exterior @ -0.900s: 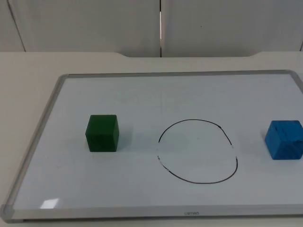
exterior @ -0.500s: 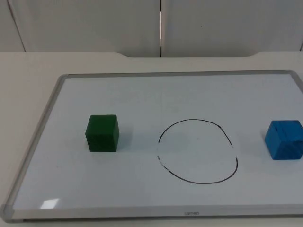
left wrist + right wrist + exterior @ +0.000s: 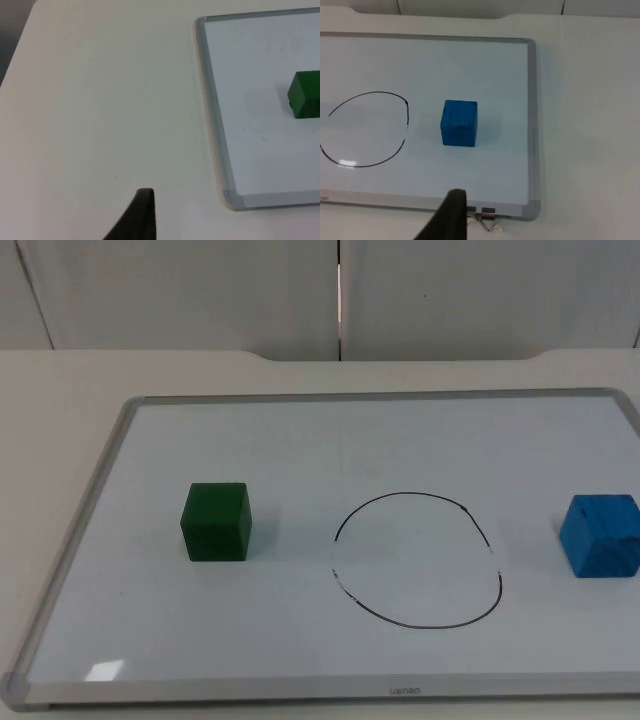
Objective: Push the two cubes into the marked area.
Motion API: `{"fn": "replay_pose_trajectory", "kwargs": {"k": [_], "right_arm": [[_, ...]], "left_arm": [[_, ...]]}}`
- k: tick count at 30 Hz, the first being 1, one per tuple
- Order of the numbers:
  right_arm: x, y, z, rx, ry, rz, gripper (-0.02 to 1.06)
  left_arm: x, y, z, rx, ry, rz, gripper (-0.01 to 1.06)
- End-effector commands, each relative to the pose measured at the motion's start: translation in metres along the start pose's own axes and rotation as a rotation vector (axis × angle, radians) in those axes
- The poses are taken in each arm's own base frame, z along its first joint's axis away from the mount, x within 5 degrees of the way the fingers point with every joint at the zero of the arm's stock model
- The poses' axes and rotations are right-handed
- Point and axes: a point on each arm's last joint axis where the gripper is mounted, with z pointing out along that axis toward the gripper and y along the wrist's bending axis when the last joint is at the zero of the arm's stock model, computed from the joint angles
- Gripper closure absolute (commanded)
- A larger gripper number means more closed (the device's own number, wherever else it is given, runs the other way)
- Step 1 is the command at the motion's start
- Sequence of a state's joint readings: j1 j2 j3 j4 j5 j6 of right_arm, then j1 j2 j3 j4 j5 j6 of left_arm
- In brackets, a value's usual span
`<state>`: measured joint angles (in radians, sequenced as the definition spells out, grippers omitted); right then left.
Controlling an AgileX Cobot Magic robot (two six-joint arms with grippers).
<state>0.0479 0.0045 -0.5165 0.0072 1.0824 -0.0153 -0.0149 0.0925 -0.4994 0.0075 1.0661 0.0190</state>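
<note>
I see the whiteboard (image 3: pixel 300 440) lying flat on the table (image 3: pixel 100 100), with the drawn circle (image 3: pixel 418 560) near its middle. The green cube (image 3: pixel 216 522) sits well left of the circle, the blue cube (image 3: pixel 600 535) well right of it near the board's edge — both outside the line. My worry is an off-centre push: a cube could spin and slide past the ring, or the blue one could ride off over the frame. A binder clip (image 3: pixel 487 222) sits at the board's corner and could snag a low approach. The left gripper (image 3: pixel 137 217) hangs over bare table beside the board, the right gripper (image 3: pixel 451 215) by the board's edge short of the blue cube; neither touches anything, and I cannot tell how far either is spread.
</note>
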Motion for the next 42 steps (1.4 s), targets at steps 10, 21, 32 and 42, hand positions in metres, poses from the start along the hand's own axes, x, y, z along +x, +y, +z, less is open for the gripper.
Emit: {"fn": "replay_pose_trajectory", "kwargs": {"k": [10,21,32,42], "right_arm": [[0.000,0.000,0.000,0.001,-0.007,0.003,-0.01],[0.000,0.000,0.000,0.001,-0.007,0.003,-0.01],[0.000,0.000,0.000,0.001,-0.007,0.003,-0.01],[0.000,0.000,0.000,0.001,-0.007,0.003,-0.01]], "left_arm": [[-0.009,0.000,-0.004,-0.005,-0.057,-0.007,0.12],[-0.024,-0.001,0.008,0.018,-0.062,-0.023,0.14],[-0.043,-0.008,0.031,0.095,-0.032,-0.082,0.14],[-0.050,-0.011,0.040,0.129,-0.029,-0.102,0.14]]}}
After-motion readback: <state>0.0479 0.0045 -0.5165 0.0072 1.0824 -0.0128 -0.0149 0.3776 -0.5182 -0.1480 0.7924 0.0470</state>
